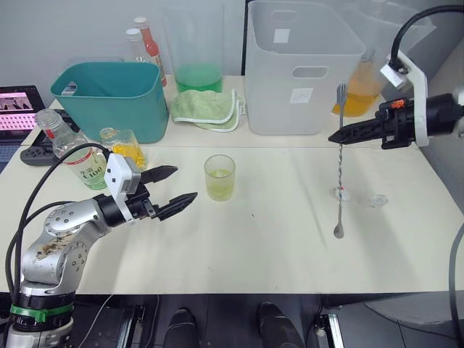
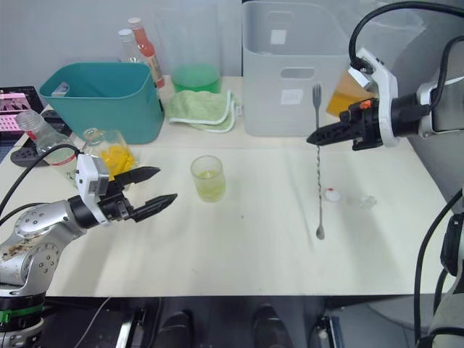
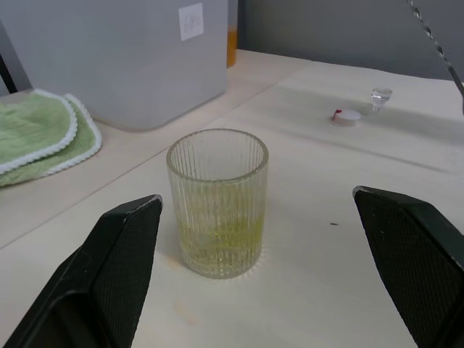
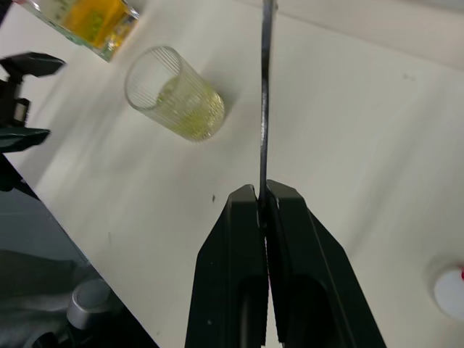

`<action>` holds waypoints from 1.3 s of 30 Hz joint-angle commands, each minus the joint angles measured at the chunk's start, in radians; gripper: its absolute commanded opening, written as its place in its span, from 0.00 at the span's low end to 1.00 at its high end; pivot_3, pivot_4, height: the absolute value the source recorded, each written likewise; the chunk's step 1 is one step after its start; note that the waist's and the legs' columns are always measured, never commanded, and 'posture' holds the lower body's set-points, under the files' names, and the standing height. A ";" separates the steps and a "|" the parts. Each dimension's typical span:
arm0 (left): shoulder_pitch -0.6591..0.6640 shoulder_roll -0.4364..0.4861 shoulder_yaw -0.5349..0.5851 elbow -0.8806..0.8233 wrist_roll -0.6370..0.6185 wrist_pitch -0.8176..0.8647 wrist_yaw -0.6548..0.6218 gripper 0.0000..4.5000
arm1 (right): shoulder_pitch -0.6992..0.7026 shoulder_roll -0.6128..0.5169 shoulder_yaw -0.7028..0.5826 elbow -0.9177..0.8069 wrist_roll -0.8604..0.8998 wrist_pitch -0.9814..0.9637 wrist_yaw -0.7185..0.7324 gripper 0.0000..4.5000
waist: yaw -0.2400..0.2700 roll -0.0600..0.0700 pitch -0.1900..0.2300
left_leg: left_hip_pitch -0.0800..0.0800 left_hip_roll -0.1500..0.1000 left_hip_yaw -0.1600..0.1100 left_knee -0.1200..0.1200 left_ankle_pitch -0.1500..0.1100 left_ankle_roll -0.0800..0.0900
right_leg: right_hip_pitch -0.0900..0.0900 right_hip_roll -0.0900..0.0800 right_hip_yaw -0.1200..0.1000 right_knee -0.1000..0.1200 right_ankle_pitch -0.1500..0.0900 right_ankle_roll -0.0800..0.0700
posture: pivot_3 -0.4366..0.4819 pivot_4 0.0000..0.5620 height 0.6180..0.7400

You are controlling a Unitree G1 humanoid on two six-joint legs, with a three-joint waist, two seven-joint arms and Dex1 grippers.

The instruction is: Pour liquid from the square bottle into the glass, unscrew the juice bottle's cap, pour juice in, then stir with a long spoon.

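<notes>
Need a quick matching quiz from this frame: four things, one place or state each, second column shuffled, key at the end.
Things:
1. long spoon
2. glass
3. cap
4. left gripper

Place or state:
A. lying on the table beside a small clear stopper
B. open, just to the robot's left of the glass
C. hanging upright, pinched in the right gripper
D. standing mid-table, a little yellow-green liquid inside

Pairs: 1-C, 2-D, 3-A, 4-B

Teal bin (image 1: 109, 98) beside green cloth (image 1: 206, 107).
</notes>
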State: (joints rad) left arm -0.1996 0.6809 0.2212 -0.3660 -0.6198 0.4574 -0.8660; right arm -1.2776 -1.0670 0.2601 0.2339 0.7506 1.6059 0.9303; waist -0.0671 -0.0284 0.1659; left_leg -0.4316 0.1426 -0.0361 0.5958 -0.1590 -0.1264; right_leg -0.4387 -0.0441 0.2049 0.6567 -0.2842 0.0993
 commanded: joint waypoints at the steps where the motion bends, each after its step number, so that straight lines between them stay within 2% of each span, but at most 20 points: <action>1: 0.012 0.001 0.030 -0.062 -0.022 -0.005 0.019 0.99 | 0.009 -0.002 0.073 0.039 -0.018 0.009 -0.003 0.00 | 0.001 0.000 0.000 | 0.000 0.000 0.000 0.000 0.000 0.000 | 0.000 0.000 0.000 0.000 0.000 0.000 | 0.48 0.27 0.81; 3: 0.018 0.000 0.029 -0.070 -0.028 -0.002 0.028 0.99 | 0.006 -0.001 0.100 0.045 -0.027 0.009 0.000 0.00 | 0.001 0.002 0.001 | 0.000 0.000 0.000 0.000 0.000 0.000 | -0.001 0.000 0.000 0.001 0.000 0.000 | 0.48 0.27 0.81; 6: 0.058 0.001 0.008 -0.112 -0.021 0.006 0.039 0.99 | 0.037 0.062 0.177 0.093 -0.066 0.006 -0.012 0.00 | -0.001 0.002 0.001 | 0.000 0.000 0.000 0.001 0.000 0.000 | -0.001 0.000 0.000 0.001 0.000 0.000 | 0.48 0.27 0.81; 9: 0.076 0.002 0.006 -0.131 -0.025 0.011 0.048 0.99 | 0.051 0.114 0.192 0.131 -0.116 -0.015 -0.025 0.00 | -0.001 0.002 0.001 | 0.000 0.000 0.000 0.001 0.000 0.000 | -0.001 0.000 0.000 0.001 0.000 0.000 | 0.48 0.27 0.81; 13: 0.107 0.009 0.009 -0.161 -0.018 0.012 0.061 0.99 | 0.093 0.260 0.233 0.247 -0.229 -0.176 -0.055 0.00 | 0.000 0.002 0.001 | 0.000 0.000 0.000 0.002 0.000 0.000 | 0.000 0.000 0.000 0.002 0.000 0.000 | 0.48 0.27 0.81; 18: 0.132 0.022 0.030 -0.180 -0.029 0.017 0.065 0.99 | 0.101 0.332 0.242 0.372 -0.341 -0.293 -0.046 0.00 | 0.007 0.002 0.001 | -0.001 0.000 0.000 0.002 0.000 0.000 | 0.000 0.000 0.000 0.002 0.000 0.000 | 0.48 0.27 0.81; 22: 0.156 0.045 0.030 -0.181 -0.027 0.026 0.048 1.00 | 0.103 0.374 0.216 0.452 -0.388 -0.327 -0.034 0.30 | 0.007 0.002 0.001 | -0.001 0.000 0.000 0.002 0.000 0.000 | 0.000 0.000 0.000 0.002 0.000 0.000 | 0.48 0.27 0.81; 27: 0.172 0.057 0.027 -0.178 -0.025 0.021 0.035 1.00 | 0.101 0.387 0.205 0.470 -0.428 -0.343 -0.001 0.68 | 0.005 0.002 0.001 | 0.002 0.000 0.000 0.004 0.000 0.000 | 0.002 0.000 0.000 0.004 0.000 0.000 | 0.48 0.27 0.81; 31: 0.184 0.057 0.056 -0.133 -0.026 0.003 0.013 1.00 | 0.100 0.287 0.173 0.310 -0.393 -0.320 0.094 0.99 | 0.012 0.002 0.002 | 0.000 0.000 0.000 0.006 0.000 0.000 | 0.002 0.000 0.000 0.004 0.000 0.001 | 0.48 0.27 0.81; 35: 0.196 0.059 0.078 -0.105 -0.014 -0.017 -0.005 1.00 | 0.124 0.253 0.113 0.214 -0.380 -0.361 0.117 0.99 | 0.014 0.003 0.002 | 0.000 0.000 0.000 0.003 0.000 0.000 | 0.000 0.000 0.000 0.004 0.000 0.000 | 0.48 0.27 0.81; 39: 0.240 0.108 0.101 -0.027 0.050 -0.066 -0.052 1.00 | 0.234 0.180 -0.082 -0.004 -0.336 -0.543 0.132 0.99 | 0.013 0.003 0.002 | 0.000 0.000 0.000 0.002 0.000 0.000 | 0.000 0.000 0.000 0.004 -0.001 0.001 | 0.48 0.27 0.81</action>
State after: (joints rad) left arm 0.0339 0.7744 0.2907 -0.4026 -0.5884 0.4256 -0.8982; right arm -1.0449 -0.8558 0.2641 0.3117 0.3982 1.1319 1.0543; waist -0.0544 -0.0257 0.1676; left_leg -0.4315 0.1423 -0.0361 0.5973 -0.1590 -0.1263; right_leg -0.4394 -0.0439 0.2048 0.6605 -0.2851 0.1000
